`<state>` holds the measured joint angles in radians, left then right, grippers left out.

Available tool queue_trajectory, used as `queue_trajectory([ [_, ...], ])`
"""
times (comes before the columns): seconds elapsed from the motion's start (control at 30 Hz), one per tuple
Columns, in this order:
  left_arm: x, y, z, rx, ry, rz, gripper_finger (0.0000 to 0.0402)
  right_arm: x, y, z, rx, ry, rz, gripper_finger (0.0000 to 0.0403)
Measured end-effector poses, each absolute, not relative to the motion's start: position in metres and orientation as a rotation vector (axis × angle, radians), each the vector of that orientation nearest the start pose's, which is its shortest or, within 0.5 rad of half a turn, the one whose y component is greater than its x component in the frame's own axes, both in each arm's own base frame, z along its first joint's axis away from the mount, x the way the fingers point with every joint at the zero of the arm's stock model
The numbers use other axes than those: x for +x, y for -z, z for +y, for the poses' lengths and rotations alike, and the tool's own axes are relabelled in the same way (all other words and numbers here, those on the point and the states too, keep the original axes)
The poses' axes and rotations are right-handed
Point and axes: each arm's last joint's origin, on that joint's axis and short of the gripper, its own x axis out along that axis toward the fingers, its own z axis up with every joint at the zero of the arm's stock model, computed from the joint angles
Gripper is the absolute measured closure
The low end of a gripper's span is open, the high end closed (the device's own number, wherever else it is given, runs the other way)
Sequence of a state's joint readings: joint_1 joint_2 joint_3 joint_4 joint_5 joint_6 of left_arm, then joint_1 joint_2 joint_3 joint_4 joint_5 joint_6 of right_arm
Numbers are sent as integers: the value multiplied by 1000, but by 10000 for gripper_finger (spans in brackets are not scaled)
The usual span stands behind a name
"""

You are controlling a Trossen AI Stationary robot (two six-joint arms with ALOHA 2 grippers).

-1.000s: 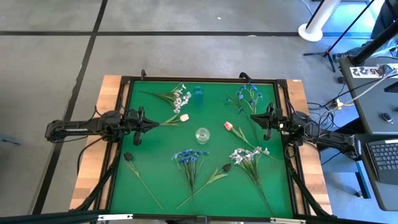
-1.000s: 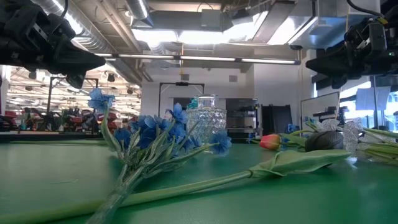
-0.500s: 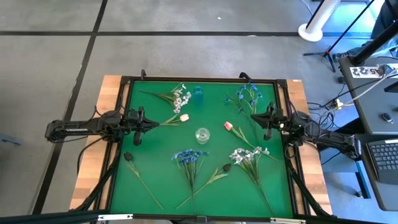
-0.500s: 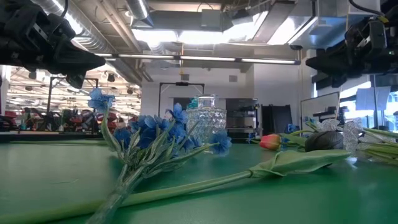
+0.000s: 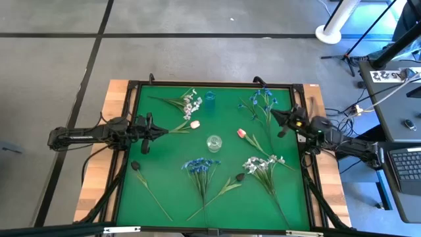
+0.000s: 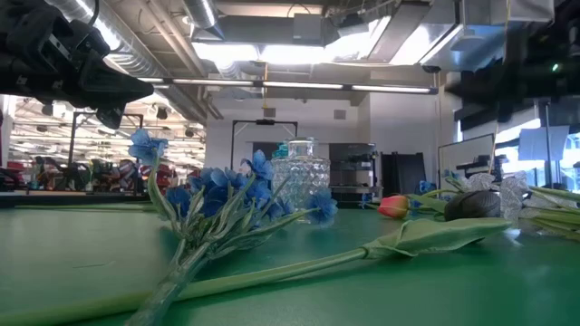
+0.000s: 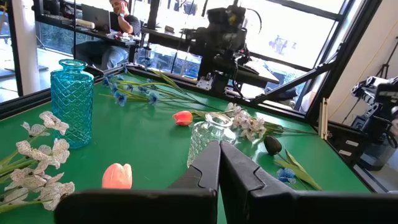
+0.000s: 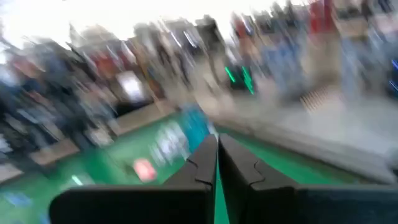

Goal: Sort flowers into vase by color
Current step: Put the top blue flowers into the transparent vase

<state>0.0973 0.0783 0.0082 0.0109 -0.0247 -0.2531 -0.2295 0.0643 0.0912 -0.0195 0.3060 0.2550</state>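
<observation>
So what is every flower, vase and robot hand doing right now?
Blue vase: upright, empty.
Clear vase: upright, empty.
Blue sprays: lying on the mat.
White sprays: lying on the mat.
Pink tulips: lying on the mat.
Dark tulips: lying on the mat.
Left gripper: shut, holding nothing.
Right gripper: shut, holding nothing.

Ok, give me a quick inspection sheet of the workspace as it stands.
Surface: green mat on a wooden table.
Job's things: blue vase and clear vase upright, both empty; flowers lie scattered on the mat.
Clutter: nothing seen.
Grippers: left gripper shut, at the left edge; right gripper shut, near the blue spray at the right edge. Neither holds anything.
Cables: several on the floor at right.
Surroundings: laptop, stand legs.
</observation>
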Motion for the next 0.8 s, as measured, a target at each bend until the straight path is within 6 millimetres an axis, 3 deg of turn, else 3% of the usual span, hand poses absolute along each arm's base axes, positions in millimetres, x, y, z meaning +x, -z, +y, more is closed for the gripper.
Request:
queue_trajectory([
  [0.13,101,-161,11,-255,-129,43,401,96,-180,-32,382,602,98,386],
  [0.3,101,-161,11,-255,-129,43,401,107,-189,-34,458,593,214,386],
  [0.43,101,-161,11,-255,-129,43,401,120,-217,-35,449,542,245,386],
  [0.6,101,-161,11,-255,-129,43,401,131,-272,-36,406,513,370,386],
  [0.7,101,-161,11,-255,-129,43,401,135,-299,-39,398,588,527,386],
  [0.8,101,-161,11,-255,-129,43,401,138,-308,-41,416,713,724,386],
])
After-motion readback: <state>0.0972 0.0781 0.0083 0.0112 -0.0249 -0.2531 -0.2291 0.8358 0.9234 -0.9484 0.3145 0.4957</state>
